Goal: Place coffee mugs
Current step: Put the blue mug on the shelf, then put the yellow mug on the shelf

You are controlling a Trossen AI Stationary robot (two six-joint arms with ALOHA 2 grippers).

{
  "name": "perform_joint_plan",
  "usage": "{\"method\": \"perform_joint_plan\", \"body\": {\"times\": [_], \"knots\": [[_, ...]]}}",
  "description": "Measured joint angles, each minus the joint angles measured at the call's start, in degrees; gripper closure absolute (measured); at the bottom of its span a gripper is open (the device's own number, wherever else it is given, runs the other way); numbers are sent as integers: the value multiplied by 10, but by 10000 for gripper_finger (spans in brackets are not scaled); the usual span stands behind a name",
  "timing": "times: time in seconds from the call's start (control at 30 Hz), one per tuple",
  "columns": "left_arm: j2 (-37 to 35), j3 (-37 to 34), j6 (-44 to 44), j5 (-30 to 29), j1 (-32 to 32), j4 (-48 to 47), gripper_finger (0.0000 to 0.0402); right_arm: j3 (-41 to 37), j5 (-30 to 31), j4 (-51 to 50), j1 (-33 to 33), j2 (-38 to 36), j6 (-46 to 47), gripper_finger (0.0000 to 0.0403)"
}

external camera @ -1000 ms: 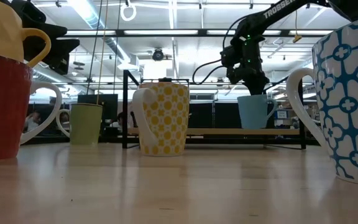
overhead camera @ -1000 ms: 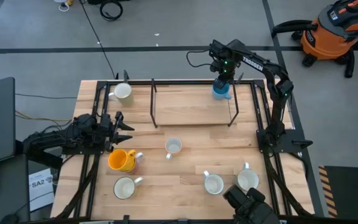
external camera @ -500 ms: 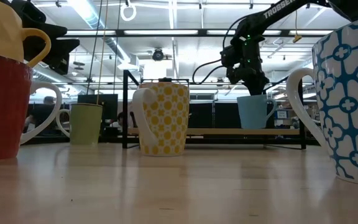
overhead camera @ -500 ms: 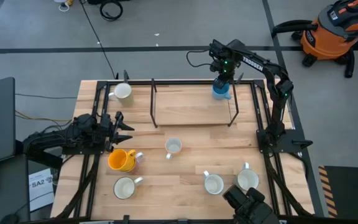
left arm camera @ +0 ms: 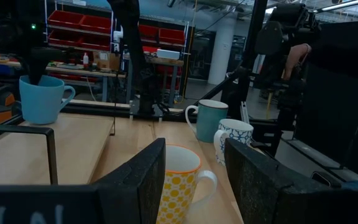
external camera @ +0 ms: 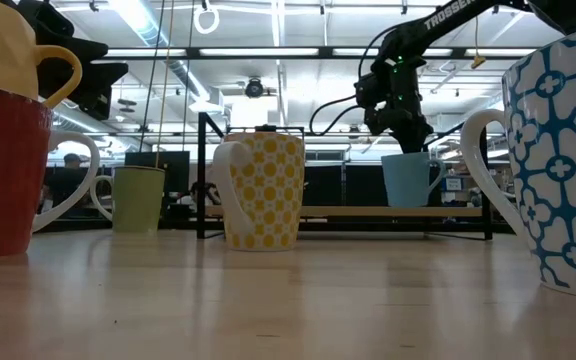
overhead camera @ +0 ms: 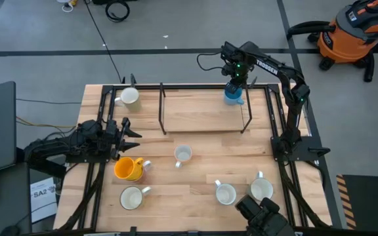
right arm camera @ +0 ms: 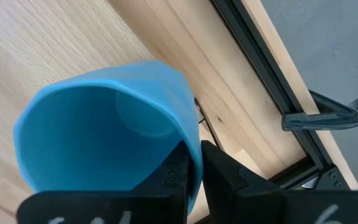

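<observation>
A bright blue mug (overhead camera: 233, 94) stands upright on the wooden board of the black rack (overhead camera: 203, 112) at the table's far side. My right gripper (overhead camera: 235, 80) is shut on it from above; the low view shows the blue mug (external camera: 408, 180) under that gripper (external camera: 400, 128). My left gripper (overhead camera: 128, 129) waits open near the left edge, its fingers apart in the wrist view (left arm camera: 194, 163). On the table stand an orange-yellow mug (overhead camera: 128, 168), a cream mug (overhead camera: 130, 97), a yellow-patterned mug (overhead camera: 183, 155), a red one, a teal one and a blue-and-white patterned one. My right gripper pinches the blue mug's wall at the rim (right arm camera: 194, 158), one finger (right arm camera: 176, 171) inside the mug and one finger (right arm camera: 224, 177) outside. The fingers come from above, pointing down. The mug is upright, its base (external camera: 408, 204) at the rack's board.
The rack's black frame (external camera: 204, 170) rises above the board at its left and right ends. Clamps and arm bases line the left and right edges (overhead camera: 287, 141). Open wood lies in the middle of the table (overhead camera: 209, 167).
</observation>
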Motion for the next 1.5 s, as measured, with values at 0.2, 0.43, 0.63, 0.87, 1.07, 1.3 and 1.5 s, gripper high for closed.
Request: {"method": "perform_joint_plan", "body": {"times": [0.2, 0.43, 0.63, 0.87, 1.07, 1.3, 1.5], "knots": [[0, 0, 0, 0, 0, 0, 230, 0, 0, 0, 0, 0, 0, 359], [0, 0, 0, 0, 0, 0, 230, 0, -2, 0, 0, -2, 0, 315], [0, 0, 0, 0, 0, 0, 230, 0, -2, 0, 0, -2, 0, 288], [0, 0, 0, 0, 0, 0, 230, 0, -10, 0, 0, -2, 0, 266], [0, 0, 0, 0, 0, 0, 230, 0, -10, 14, 0, -2, 0, 259], [0, 0, -1, 0, 0, 1, 230, 0, -10, 24, 0, -1, 0, 260], [0, 0, -33, 0, 0, 66, 230, 0, -11, 24, 0, -1, 1, 260]]}}
